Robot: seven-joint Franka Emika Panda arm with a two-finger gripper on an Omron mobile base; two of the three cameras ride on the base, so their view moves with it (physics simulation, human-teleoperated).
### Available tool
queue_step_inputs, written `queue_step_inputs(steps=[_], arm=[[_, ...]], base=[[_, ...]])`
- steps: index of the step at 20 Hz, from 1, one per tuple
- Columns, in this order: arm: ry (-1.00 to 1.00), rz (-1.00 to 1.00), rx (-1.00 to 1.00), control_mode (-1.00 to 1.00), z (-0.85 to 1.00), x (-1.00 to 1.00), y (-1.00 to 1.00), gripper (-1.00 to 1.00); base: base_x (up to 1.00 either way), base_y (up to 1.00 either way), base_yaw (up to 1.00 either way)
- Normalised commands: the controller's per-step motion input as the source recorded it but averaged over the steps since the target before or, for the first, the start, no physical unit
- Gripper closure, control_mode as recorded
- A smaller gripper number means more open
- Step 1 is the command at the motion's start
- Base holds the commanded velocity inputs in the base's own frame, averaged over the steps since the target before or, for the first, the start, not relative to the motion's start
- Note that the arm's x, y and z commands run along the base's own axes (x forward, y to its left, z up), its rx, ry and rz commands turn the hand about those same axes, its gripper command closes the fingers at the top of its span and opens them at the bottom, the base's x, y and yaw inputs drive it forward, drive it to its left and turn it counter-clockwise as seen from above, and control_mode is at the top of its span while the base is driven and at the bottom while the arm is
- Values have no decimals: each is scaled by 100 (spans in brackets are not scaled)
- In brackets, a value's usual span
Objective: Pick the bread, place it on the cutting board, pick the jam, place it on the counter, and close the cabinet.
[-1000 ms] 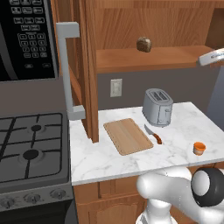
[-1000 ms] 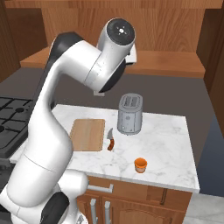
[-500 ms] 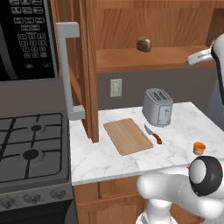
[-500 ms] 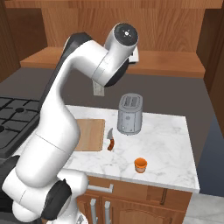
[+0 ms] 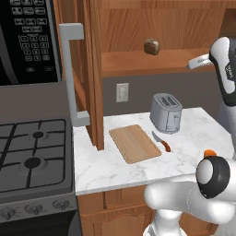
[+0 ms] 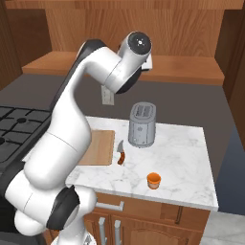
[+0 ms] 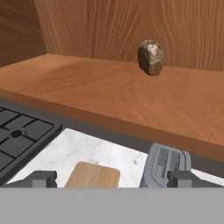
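Left base view: the bread sits on the cabinet shelf, at 12 o'clock from the toaster. The arm has swung in from the right edge since a moment ago. The cutting board lies bare on the surface.

Right base view: the jam stands at 5 o'clock from the toaster. The arm now leans further toward the shelf.

Hand view: the pincer is wide open and holds nothing. The bread is ahead at 12 o'clock.

We see a home kitchen: gas stove, microwave, toaster on a marble desk, wooden cabinet.
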Motion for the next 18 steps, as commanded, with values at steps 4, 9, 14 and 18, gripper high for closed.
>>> queue_step_inputs(steps=[4,9,14,18], arm=[[0,0,0,-100,0,36,0,-100],[0,0,0,-100,0,33,0,-100],[0,0,0,-100,0,30,0,-100],[0,0,0,-100,0,39,0,-100]], base=[[0,0,0],[0,0,0],[0,0,0],[0,0,0]])
